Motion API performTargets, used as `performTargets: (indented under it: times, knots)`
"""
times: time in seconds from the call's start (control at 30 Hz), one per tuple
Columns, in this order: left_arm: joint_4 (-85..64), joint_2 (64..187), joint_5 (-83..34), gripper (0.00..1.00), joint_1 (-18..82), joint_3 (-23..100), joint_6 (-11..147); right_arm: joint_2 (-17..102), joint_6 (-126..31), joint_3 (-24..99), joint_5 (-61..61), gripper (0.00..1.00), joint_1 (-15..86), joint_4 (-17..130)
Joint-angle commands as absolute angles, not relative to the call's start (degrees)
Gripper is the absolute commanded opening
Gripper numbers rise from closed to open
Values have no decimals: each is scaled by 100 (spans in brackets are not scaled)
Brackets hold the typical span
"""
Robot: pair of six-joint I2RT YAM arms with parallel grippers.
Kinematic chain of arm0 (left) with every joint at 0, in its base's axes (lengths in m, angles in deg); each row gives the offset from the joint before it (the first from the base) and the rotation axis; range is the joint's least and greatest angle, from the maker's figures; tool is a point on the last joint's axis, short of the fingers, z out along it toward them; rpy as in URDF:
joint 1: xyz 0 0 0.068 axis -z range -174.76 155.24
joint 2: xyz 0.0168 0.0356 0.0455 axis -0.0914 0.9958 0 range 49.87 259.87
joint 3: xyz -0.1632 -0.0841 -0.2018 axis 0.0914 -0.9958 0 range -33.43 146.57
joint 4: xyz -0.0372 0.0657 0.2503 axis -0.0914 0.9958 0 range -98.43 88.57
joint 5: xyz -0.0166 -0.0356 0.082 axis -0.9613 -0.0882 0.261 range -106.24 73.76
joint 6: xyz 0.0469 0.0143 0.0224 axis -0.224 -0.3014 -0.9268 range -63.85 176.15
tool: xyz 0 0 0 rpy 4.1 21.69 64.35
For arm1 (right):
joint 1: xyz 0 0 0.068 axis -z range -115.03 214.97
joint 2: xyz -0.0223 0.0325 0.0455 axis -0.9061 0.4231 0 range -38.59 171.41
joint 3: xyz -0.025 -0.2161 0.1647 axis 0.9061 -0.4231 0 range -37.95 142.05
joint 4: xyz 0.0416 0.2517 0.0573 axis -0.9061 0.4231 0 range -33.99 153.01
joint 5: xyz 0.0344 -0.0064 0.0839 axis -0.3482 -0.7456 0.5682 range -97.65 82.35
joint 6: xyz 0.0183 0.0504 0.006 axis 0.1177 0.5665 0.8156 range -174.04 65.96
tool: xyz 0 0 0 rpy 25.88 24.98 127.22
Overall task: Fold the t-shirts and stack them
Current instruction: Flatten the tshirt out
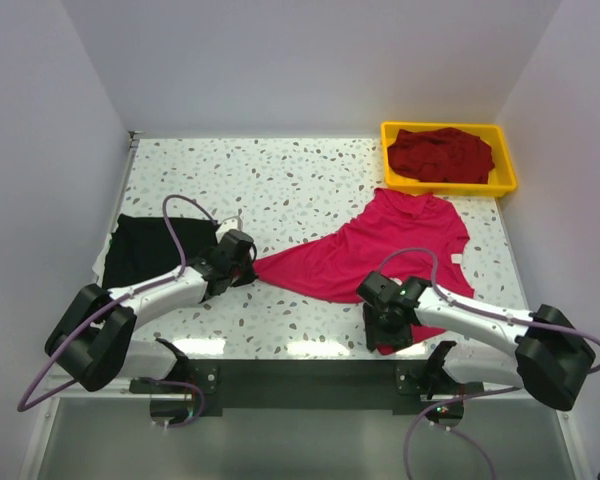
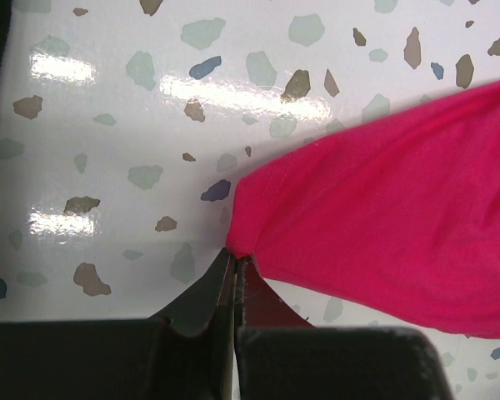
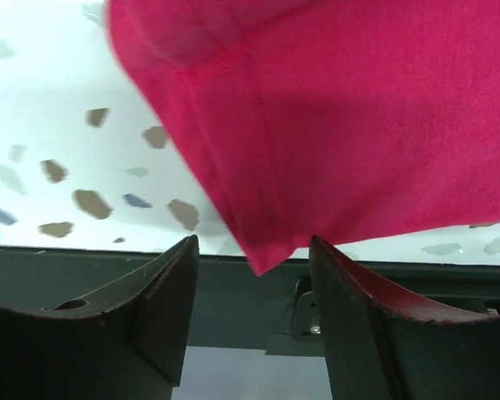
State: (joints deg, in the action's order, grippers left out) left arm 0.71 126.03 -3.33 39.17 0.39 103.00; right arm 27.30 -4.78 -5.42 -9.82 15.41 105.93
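The bright pink-red t-shirt (image 1: pixel 380 250) lies spread on the speckled table, its body toward the right and one part drawn out to a point on the left. My left gripper (image 1: pixel 244 262) is shut on that left tip; in the left wrist view the pink fabric (image 2: pixel 383 225) ends pinched between the closed jaws of the gripper (image 2: pixel 235 260). My right gripper (image 1: pixel 388 325) is at the table's near edge with its jaws apart. A hanging corner of the shirt (image 3: pixel 333 125) dips between the right gripper's (image 3: pixel 254 250) fingers, touching neither.
A black t-shirt (image 1: pixel 155 248) lies flat at the left side of the table. A dark maroon t-shirt (image 1: pixel 440 153) is crumpled in the yellow tray (image 1: pixel 450 187) at the back right. The table's dark near edge (image 3: pixel 233 292) runs just below the right gripper.
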Motion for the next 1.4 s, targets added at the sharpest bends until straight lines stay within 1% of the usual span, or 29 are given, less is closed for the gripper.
performTargets:
  times: [0.0, 0.07, 0.1, 0.13, 0.17, 0.23, 0.33, 0.4, 0.47, 0.5, 0.57, 0.6, 0.63, 0.7, 0.73, 0.8, 0.83, 0.93, 1.0, 1.03, 1.1, 1.13, 1.2, 1.27, 1.3, 1.33, 1.37]
  knots:
    - [-8, 12475, -147, 0, 3943, 102, 10265, 3118, -385, -614, -1036, 55, 1513, 10348]
    - [9, 12484, -139, 0, 3943, 102, 10273, 3259, -368, -683, -1195, 44, 1513, 10199]
    - [18, 12484, -139, 0, 3943, 102, 10273, 3338, -315, -693, -1282, 35, 1522, 10155]
    - [9, 12475, -139, 0, 3943, 102, 10273, 3339, -289, -719, -1405, 16, 1522, 10041]
    - [1, 12458, -156, 0, 3943, 102, 10273, 3313, -254, -745, -1476, 0, 1513, 10005]
    - [9, 12370, -191, 0, 3943, 119, 10256, 3077, -218, -667, -1704, 0, 1513, 10074]
    - [96, 12160, -200, 0, 3943, 207, 10186, 2630, -323, -107, -2213, 0, 1513, 10468]
    - [219, 12001, -165, 0, 3943, 417, 10072, 2391, -394, 307, -2933, 0, 1513, 10829]
    - [387, 11677, -95, 0, 3943, 567, 9966, 2109, -491, 1150, -3626, 0, 1522, 11453]
    - [422, 11545, -16, 0, 3943, 733, 9948, 2030, -517, 1458, -4300, 0, 1522, 11629]
    - [597, 11202, 151, 0, 3943, 962, 9861, 1828, -552, 2299, -5042, 0, 1539, 11990]
    - [694, 11114, 334, 0, 3934, 1268, 9843, 1767, -604, 2557, -5593, 0, 1540, 12035]
    - [930, 11000, 414, 0, 3943, 1462, 9817, 1740, -849, 3064, -5764, 0, 1566, 12061]
    - [1072, 10894, 652, 0, 3943, 1990, 9667, 1722, -1157, 3620, -6237, 0, 1601, 12062]
    - [1134, 10806, 722, 0, 3943, 2157, 9615, 1713, -1446, 4145, -6405, 0, 1601, 12009]
    - [1195, 10744, 932, 0, 3943, 2674, 9456, 1634, -1886, 4587, -6670, 0, 1601, 11738]
    - [1300, 10692, 1012, 0, 3943, 2860, 9412, 1599, -2384, 4938, -6775, 0, 1601, 11362]
    - [1459, 10516, 1276, 0, 3943, 3476, 9228, 1406, -3239, 5413, -6532, 0, 1601, 10614]
    - [1442, 10367, 1382, 0, 3943, 3757, 9079, 1301, -3574, 5669, -6303, 0, 1601, 10401]
    - [1442, 10227, 1391, 0, 3943, 3863, 8974, 1300, -3785, 6010, -6154, 0, 1601, 10331]
    - [1442, 10138, 1198, 0, 3943, 4258, 8841, 1335, -4049, 6398, -5899, 0, 1601, 10347]
    - [1477, 10068, 1058, 0, 3943, 4416, 8728, 1370, -4224, 6826, -5784, 0, 1610, 10417]
    - [1460, 9971, 549, 0, 3943, 4812, 8630, 1414, -4436, 7277, -5135, 0, 1601, 10479]
    - [1486, 9900, 101, 0, 3943, 5180, 8586, 1537, -4700, 8058, -4338, 0, 1601, 10611]
    - [1503, 9769, -6, 0, 3943, 5286, 8577, 1607, -4735, 8348, -4115, 0, 1610, 10690]
    - [1434, 9690, -59, 0, 3943, 5348, 8577, 1703, -4797, 8891, -3896, 0, 1610, 10821]
    - [1381, 9611, -103, 0, 3943, 5427, 8586, 1739, -4841, 9114, -3702, 0, 1601, 10857]
